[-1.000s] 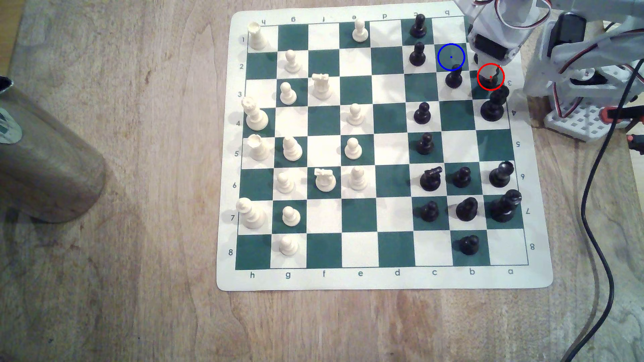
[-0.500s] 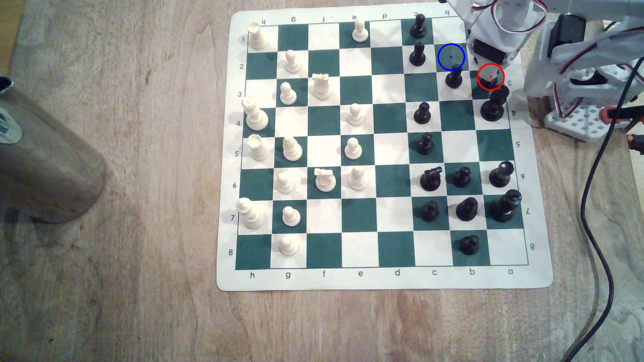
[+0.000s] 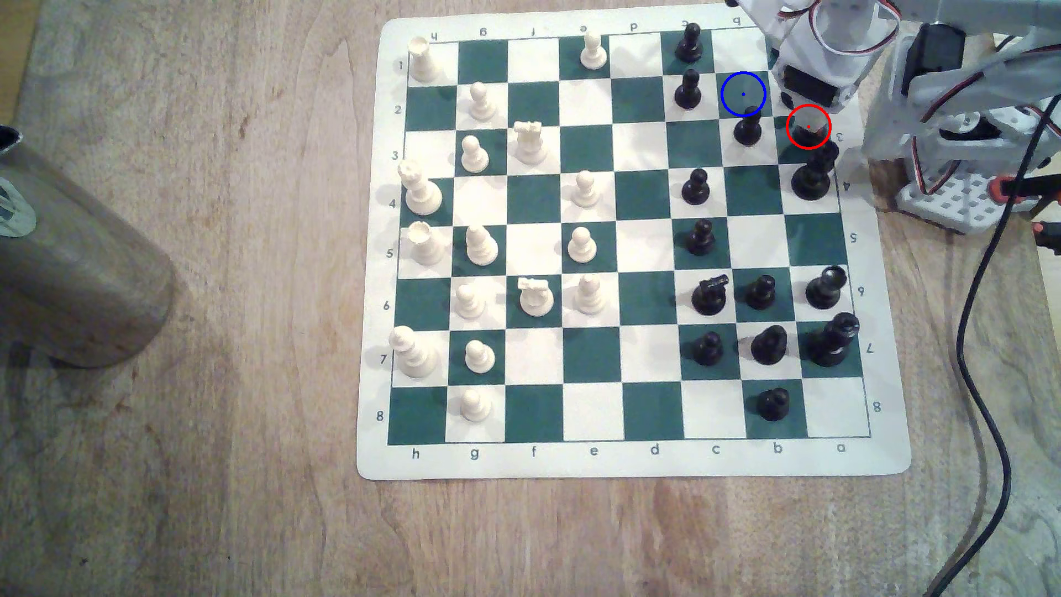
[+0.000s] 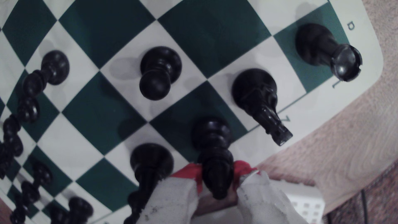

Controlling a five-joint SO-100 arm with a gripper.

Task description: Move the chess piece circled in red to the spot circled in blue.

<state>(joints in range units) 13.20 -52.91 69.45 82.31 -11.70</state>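
The chess piece circled in red (image 3: 810,136) is glossy black and stands on a green square at the board's far right edge in the exterior view, mostly hidden under my gripper (image 3: 808,127). In the wrist view the chess piece (image 4: 212,140) rests its base on the green square. Its upper body sits between my red-taped white fingers (image 4: 185,189), and the gripper (image 4: 217,170) is shut on it, pressing both sides. The spot circled in blue (image 3: 743,93) is a bare green square, one column to the exterior view's left and one row further back.
A black pawn (image 3: 747,127) stands just in front of the blue ring, and a tall black piece (image 3: 812,172) is beside the red ring. A black knight (image 4: 256,97) stands close by. The arm's base (image 3: 964,201) and a black cable (image 3: 982,344) lie off the mat's (image 3: 631,459) right side.
The wrist has barely shifted over the red ring. The circled piece stays on its square, and no other piece has moved.
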